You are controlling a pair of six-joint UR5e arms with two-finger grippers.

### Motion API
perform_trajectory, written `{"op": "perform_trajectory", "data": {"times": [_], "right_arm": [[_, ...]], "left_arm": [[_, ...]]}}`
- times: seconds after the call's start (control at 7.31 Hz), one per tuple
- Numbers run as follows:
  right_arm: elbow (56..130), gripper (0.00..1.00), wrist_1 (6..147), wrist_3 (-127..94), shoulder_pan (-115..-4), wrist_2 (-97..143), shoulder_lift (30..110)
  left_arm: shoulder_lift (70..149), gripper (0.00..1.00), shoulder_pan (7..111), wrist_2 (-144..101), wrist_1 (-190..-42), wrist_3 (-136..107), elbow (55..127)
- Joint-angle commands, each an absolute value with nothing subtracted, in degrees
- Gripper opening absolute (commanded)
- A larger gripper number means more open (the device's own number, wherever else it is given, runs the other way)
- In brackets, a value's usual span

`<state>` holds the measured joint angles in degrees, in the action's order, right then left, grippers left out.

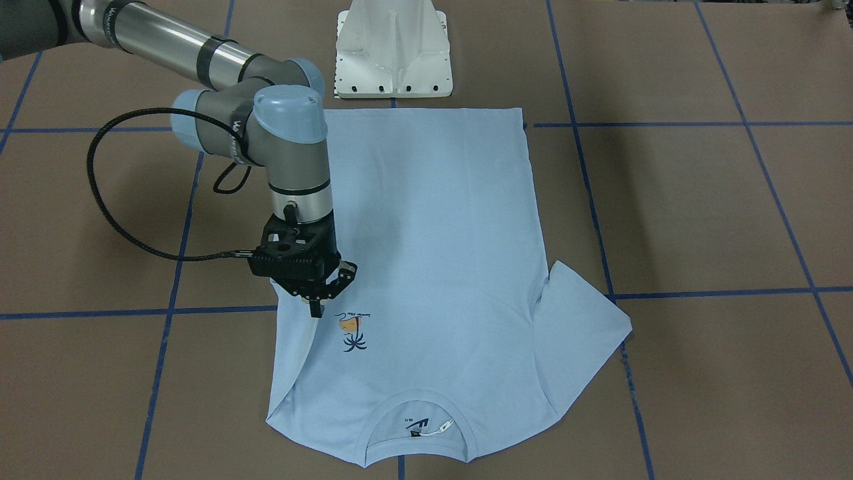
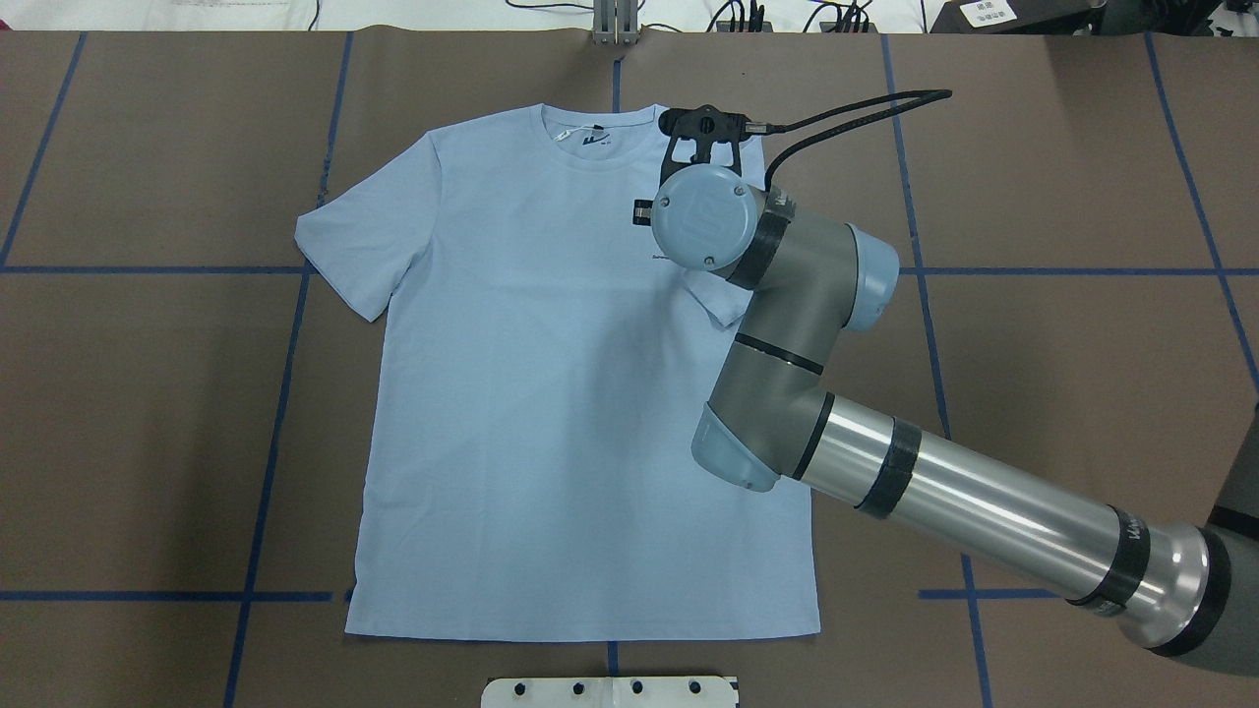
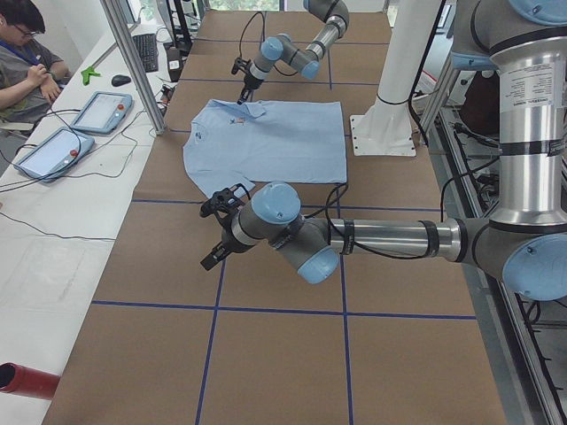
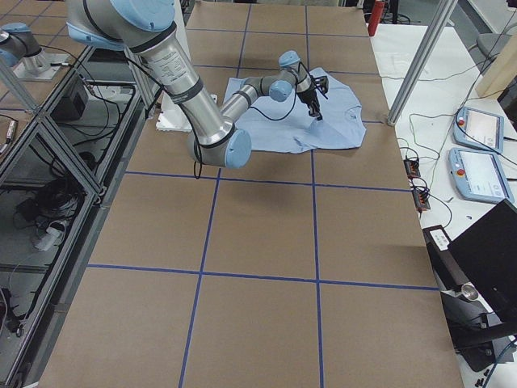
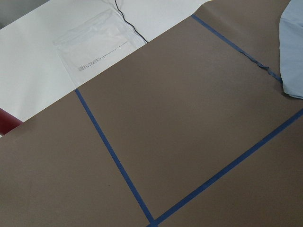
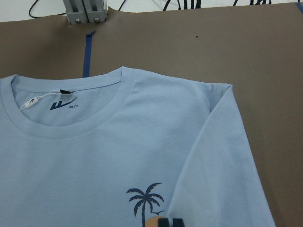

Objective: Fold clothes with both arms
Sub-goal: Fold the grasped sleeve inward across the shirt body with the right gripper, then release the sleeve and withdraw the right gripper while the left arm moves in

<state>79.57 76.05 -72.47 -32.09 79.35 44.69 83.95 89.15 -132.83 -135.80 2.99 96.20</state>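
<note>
Shirt (image 1: 433,233) barely started: one sleeve (image 1: 293,363) in
Right gripper (image 1: 318,303) looks clamped on it, frame left; left gripper (image 3: 211,235), can't tell.

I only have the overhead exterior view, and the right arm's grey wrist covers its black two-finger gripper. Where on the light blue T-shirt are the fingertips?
Observer: The front-facing view shows the right gripper at the edge of the folded-in sleeve, beside the small dark-and-orange palm print.
Operator: And the other gripper? It's outside my view.
Observer: Exterior left shows the left gripper above bare brown paper, apart from the T-shirt.
</note>
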Motion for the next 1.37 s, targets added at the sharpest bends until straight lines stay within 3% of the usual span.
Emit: {"op": "perform_trajectory", "data": {"times": [0.0, 0.55, 0.82, 0.96, 1.23], "right_arm": [[78.4, 1.00, 74.1, -71.4, -30.1, 75.6, 44.4], [79.8, 1.00, 76.4, -60.2, -43.6, 100.5, 41.6], [84.5, 1.00, 83.2, -50.4, -51.4, 110.6, 43.3], [86.5, 1.00, 84.3, -46.0, -55.8, 115.4, 45.8], [90.6, 1.00, 84.5, -34.3, -63.1, 121.2, 53.5]], "left_arm": [[84.1, 1.00, 89.1, -132.8, -135.8, 3.0, 96.2], [85.4, 1.00, 89.0, -133.2, -138.8, 1.2, 96.5], [89.5, 1.00, 84.6, -132.6, -138.6, -14.6, 96.2], [92.4, 0.98, 80.6, -132.4, -138.3, -23.9, 95.8], [96.1, 0.84, 71.5, -122.5, -138.9, -39.5, 95.1]]}}
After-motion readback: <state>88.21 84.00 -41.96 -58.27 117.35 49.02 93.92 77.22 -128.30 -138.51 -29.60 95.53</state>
